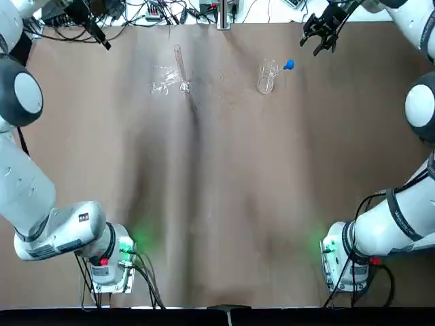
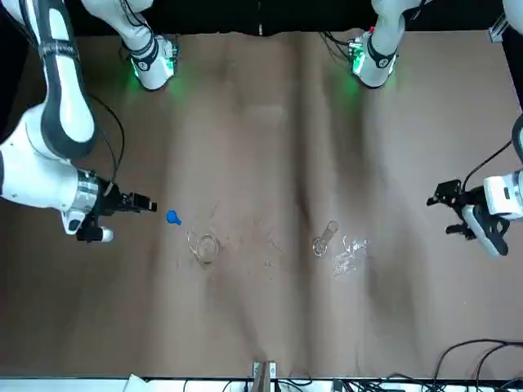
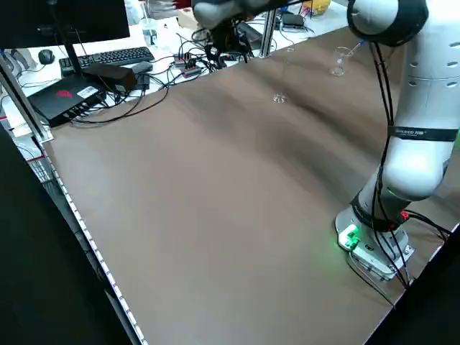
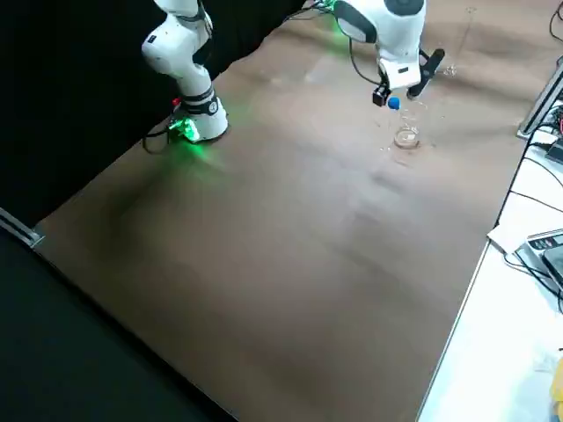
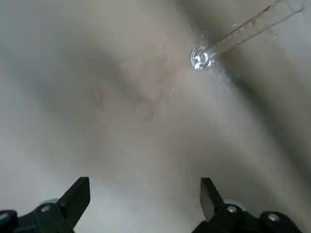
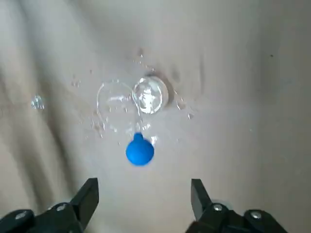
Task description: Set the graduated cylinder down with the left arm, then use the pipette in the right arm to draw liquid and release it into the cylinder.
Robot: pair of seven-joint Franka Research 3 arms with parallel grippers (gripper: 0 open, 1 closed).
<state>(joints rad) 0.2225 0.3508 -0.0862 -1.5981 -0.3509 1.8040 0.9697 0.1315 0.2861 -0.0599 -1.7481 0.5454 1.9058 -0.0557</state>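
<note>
Toward the far edge of the brown table, the graduated cylinder stands upright on its small round foot, with small clear glass pieces scattered just beside it on the robot's left. Well apart to the right along that same far strip stands a short clear beaker, and the pipette rests in it, its blue bulb sticking out over the rim toward the right gripper. That gripper hangs near the far edge just right of the beaker, empty, its fingers spread wide; from its wrist camera the bulb sits between and beyond the two fingertips, not touching either. The left gripper is off at the far left corner of the table, also spread and holding nothing; its wrist view shows the cylinder ahead and to one side, well clear of the fingers. Beyond the far edge lie cables, a keyboard and other desk gear. All the middle and near part of the table is bare brown cloth, with only the two arm bases near the robot's edge, each lit green.
</note>
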